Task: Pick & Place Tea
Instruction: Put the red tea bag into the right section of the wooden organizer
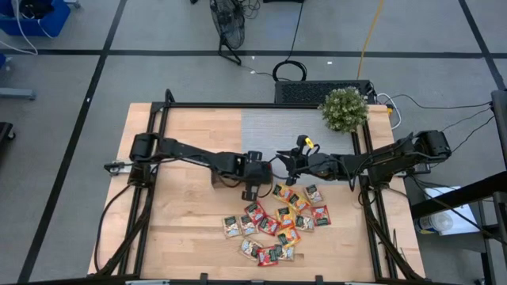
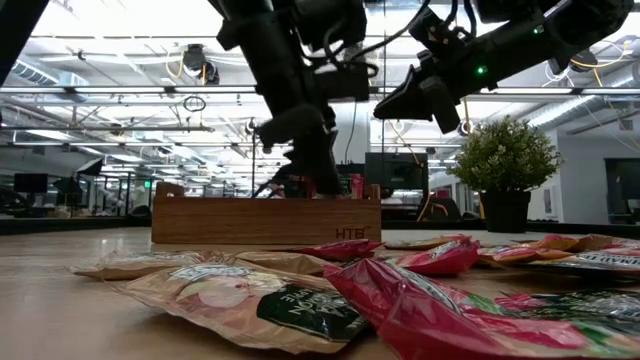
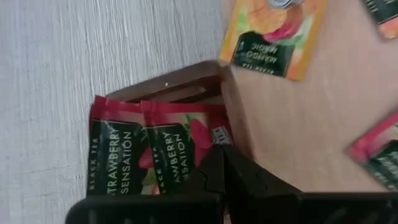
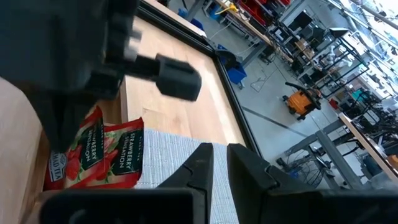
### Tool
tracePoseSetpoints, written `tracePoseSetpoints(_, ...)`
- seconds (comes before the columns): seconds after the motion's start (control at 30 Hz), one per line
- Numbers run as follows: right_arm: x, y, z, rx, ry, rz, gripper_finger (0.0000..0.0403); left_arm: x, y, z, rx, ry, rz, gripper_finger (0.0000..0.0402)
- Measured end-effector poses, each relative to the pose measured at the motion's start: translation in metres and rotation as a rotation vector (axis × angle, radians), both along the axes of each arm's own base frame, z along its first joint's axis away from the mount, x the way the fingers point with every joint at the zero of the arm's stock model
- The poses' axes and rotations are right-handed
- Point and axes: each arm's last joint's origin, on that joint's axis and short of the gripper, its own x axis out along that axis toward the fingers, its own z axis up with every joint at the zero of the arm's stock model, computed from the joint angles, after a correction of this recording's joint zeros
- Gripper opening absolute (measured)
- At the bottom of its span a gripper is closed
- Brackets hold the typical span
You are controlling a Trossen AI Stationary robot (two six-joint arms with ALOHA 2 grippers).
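Step, high view: placing; the left gripper [image 1: 253,190] sits over the right end of the wooden tray [image 1: 218,180], most of which the arm hides.
Tea, high view: loose sachets [image 1: 277,226] lie scattered flat on the surface [image 1: 182,229], just in front of the tray and off to its right.
Right arm, high view: the right gripper [image 1: 291,169] waits just right of the tray, above the nearest sachets.
Tray, low view: a red sachet edge [image 2: 357,186] pokes up over the tray's rim at its right end, and the left gripper hangs just beside it.
Left gripper, left wrist view: its fingers are closed tip to tip over the tray's end compartment; I see no sachet pinched between them.
Placed tea, left wrist view: two strawberry sachets [image 3: 118,149] sit side by side, overlapping, in that compartment.
Pointing, left wrist view: plain red edges face the tray's end wall and dark labels run along the sachets' left sides. The sachets are near square, the slightly longer side following the lettering, from wall towards gripper.
Stray tea, left wrist view: an orange sachet [image 3: 267,37] lies flat just outside the tray, at an angle to it.
Right gripper, right wrist view: a narrow gap between the fingers, with nothing in it.
Next move: probably lift clear of the tray, open, and come down on a loose sachet's flat face. Those overlapping ones call for picking an outer, uncovered one.
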Motion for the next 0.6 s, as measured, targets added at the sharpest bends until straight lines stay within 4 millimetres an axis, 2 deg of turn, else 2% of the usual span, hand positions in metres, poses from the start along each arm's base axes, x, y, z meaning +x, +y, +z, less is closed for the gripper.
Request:
tracePoseSetpoints(0.13, -0.0001, 0.0000, -0.0002, 0.000, 0.003, 0.000, 0.0034, 0.0015, 0.0058, -0.0093, -0.009, 0.027, 0.010, 0.0001)
tracePoseSetpoints(0.37, -0.0001, 0.0000, -0.0004, -0.005, 0.007, 0.001, 0.0034, 0.0020, 0.0106, -0.0107, -0.075, 0.030, 0.005, 0.0001)
tracePoseSetpoints(0.6, -0.0001, 0.0000, -0.0003, -0.006, 0.007, 0.002, 0.0034, 0.0018, 0.0068, -0.0108, -0.112, 0.029, 0.015, 0.0001)
